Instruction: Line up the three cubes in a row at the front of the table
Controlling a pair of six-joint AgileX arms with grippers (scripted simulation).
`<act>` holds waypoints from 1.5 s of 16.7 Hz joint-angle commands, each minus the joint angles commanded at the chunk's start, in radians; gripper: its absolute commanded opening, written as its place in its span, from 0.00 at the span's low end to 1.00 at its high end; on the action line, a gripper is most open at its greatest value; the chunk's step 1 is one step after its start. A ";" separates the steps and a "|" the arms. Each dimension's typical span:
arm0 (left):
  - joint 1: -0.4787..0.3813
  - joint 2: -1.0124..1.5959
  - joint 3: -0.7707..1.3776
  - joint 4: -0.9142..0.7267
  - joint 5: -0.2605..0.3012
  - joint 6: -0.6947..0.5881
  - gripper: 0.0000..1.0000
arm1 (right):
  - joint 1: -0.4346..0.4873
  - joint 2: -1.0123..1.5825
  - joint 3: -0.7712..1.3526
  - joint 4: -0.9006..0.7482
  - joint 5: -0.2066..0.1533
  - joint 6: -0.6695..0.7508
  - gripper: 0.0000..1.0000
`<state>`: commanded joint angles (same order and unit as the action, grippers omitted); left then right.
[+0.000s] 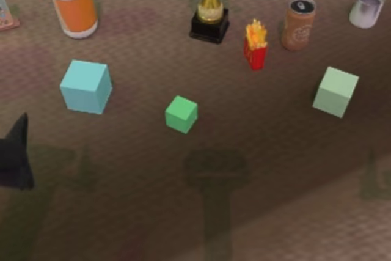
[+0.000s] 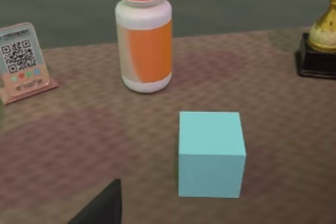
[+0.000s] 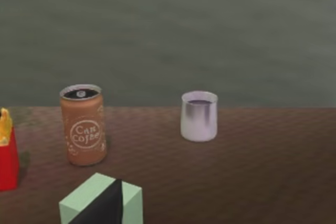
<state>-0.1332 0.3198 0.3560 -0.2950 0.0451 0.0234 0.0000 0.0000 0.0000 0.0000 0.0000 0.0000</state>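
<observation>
Light-blue cube (image 1: 86, 86) sat upper left, nearest our left gripper (image 1: 16, 154), whose opening we couldn't tell; we judged a centred, square grasp best.

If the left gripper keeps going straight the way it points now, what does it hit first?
Most likely the large light-blue cube, which sits ahead of the left gripper's dark fingertip in the wrist view, slightly off to one side. Beyond it stands the white and orange bottle with a red cap. Depth is uncertain.

The cyan cube (image 1: 86, 86) sits left, the bright-green cube (image 1: 181, 114) mid-table, the mint cube (image 1: 335, 91) right (all well apart). The left gripper (image 1: 15, 154) shows at the left edge.
</observation>
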 joint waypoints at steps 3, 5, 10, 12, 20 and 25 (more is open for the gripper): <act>-0.077 0.282 0.266 -0.209 0.016 0.011 1.00 | 0.000 0.000 0.000 0.000 0.000 0.000 1.00; -0.129 0.514 0.457 -0.367 0.021 0.017 1.00 | 0.000 0.000 0.000 0.000 0.000 0.000 1.00; -0.249 1.161 0.947 -0.755 0.019 0.019 1.00 | 0.000 0.000 0.000 0.000 0.000 0.000 1.00; -0.290 1.408 1.139 -0.880 0.013 0.013 1.00 | 0.000 0.000 0.000 0.000 0.000 0.000 1.00; -0.393 2.039 1.760 -1.099 -0.026 -0.032 1.00 | 0.000 0.000 0.000 0.000 0.000 0.000 1.00; -0.409 2.115 1.891 -1.088 -0.040 -0.048 1.00 | 0.000 0.000 0.000 0.000 0.000 0.000 1.00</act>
<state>-0.5425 2.4350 2.2469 -1.3826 0.0056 -0.0248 0.0000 0.0000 0.0000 0.0000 0.0000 0.0000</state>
